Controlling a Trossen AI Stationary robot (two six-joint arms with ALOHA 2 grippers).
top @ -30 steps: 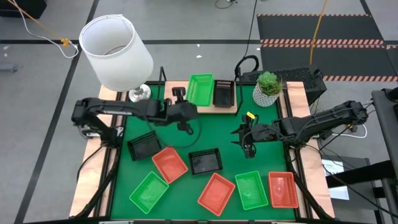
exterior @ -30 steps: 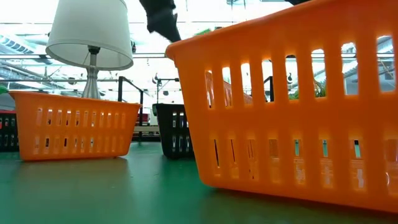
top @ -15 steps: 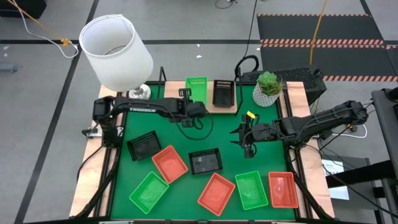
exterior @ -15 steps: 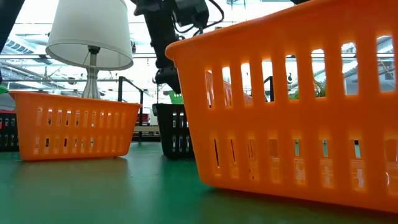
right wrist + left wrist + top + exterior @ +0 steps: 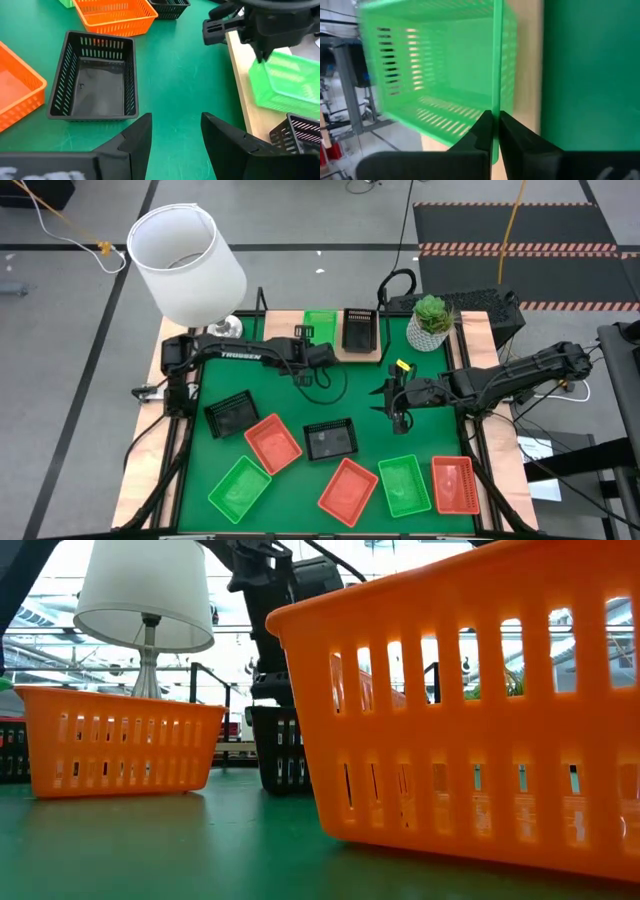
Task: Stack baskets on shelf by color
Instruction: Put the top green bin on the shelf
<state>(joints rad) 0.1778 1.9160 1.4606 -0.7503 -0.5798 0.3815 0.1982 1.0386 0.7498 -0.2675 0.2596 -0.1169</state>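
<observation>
left gripper (image 5: 494,131): your fingers are pinched tight on the thin side wall of the green basket (image 5: 440,75), one pad inside, one outside. In the high view it sits at the shelf's front edge.
green basket in hand: on the light-wood shelf (image 5: 362,356), just left of the black basket (image 5: 360,329) already there. From the right wrist view it looks slightly tilted; I can't tell if it's fully seated.
handling: thin slotted plastic, so I judge it very light and a bit springy. The wall will probably flex under the pinch, and smooth plastic may slip or swing if you move fast.
grip point: rim wall, near a corner, as you have it. A hold mid-side would likely be less stiff but twist the basket less.
right gripper (image 5: 172,131): fingers spread apart, holding nothing, hovering over the green mat (image 5: 360,405) right of centre.
loose baskets: black basket on mat (image 5: 95,82) sits just ahead of the right gripper. Orange basket (image 5: 273,443) and the other black, green and orange ones are scattered along the near half of the mat.
risk: nudging the shelved black basket when you let go; they sit close together.
clutter: lamp (image 5: 187,262) and potted plant (image 5: 431,322) flank the shelf ends.
</observation>
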